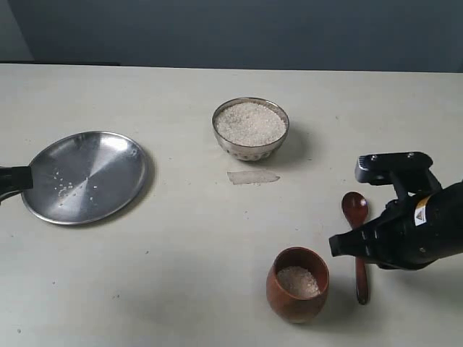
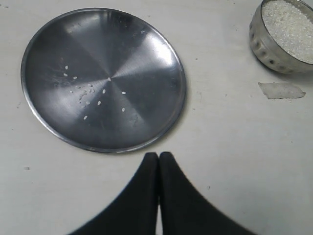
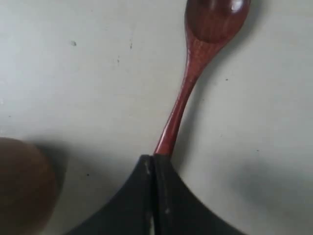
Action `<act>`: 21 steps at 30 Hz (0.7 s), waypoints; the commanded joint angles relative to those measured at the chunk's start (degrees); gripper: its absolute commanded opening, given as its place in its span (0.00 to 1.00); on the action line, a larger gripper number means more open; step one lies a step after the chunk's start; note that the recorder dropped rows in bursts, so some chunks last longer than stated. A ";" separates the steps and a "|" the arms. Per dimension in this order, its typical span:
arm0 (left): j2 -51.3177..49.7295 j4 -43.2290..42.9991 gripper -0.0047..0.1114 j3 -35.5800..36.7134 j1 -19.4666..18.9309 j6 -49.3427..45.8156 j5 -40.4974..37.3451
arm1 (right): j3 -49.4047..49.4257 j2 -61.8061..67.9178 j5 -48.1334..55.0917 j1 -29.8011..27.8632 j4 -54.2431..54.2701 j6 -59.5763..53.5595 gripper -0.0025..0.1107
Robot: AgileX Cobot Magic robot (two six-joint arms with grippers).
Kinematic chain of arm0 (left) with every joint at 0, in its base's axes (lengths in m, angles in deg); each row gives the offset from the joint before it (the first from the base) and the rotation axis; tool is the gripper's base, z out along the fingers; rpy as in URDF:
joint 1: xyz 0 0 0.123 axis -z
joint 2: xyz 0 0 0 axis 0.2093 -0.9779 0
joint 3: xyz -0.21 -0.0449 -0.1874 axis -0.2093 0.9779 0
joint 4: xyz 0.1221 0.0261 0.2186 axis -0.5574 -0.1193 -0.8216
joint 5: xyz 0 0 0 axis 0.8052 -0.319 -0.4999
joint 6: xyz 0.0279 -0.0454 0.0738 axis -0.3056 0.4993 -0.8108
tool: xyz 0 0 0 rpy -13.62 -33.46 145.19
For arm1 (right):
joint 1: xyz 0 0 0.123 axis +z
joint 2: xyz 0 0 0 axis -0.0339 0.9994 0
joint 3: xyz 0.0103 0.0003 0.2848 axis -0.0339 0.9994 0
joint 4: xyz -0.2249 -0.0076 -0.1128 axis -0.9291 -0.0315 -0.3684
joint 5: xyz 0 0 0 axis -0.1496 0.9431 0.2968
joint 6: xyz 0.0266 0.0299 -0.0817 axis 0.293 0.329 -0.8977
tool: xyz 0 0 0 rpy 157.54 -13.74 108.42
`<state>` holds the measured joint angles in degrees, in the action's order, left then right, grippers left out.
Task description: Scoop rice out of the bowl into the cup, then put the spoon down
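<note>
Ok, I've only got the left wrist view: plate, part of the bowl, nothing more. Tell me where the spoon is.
Observer: The spoon lies flat on the table, just right of the cup in the exterior view.
Operator: Report what's in the cup.
Observer: It holds some rice, sitting below the rim.
Operator: Give me the right gripper.
Observer: The right gripper has its jaws shut at the spoon's handle end; I can't tell whether they touch it.

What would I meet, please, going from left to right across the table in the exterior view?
plate → bowl → cup → spoon
</note>
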<state>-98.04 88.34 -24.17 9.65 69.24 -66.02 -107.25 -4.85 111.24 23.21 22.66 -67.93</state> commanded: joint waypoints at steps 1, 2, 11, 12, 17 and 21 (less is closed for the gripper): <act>-0.19 -0.16 0.04 -0.22 0.33 -0.11 0.03 | -0.22 2.32 -1.42 0.11 -1.11 -0.30 0.02; -0.19 -0.16 0.04 -0.22 0.33 -0.11 0.03 | -0.22 2.72 -1.54 0.11 -1.11 -0.30 0.02; -0.19 -0.16 0.04 -0.22 0.33 -0.11 0.03 | -0.22 5.62 -1.89 0.11 -1.11 -0.30 0.39; -0.19 -0.23 0.04 -0.22 0.33 -0.15 0.03 | -0.22 6.27 -2.41 0.11 -1.11 -0.30 0.39; -0.19 -0.23 0.04 -0.22 0.33 -0.15 0.03 | -0.22 9.35 -3.25 0.11 -1.11 -0.30 0.39; -0.19 -0.23 0.04 -0.22 0.33 -0.15 0.03 | -0.22 10.62 -3.25 0.11 -1.50 -0.30 0.34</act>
<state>-98.04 88.34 -24.17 9.65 69.24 -66.02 -107.37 5.43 108.45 23.21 22.04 -67.93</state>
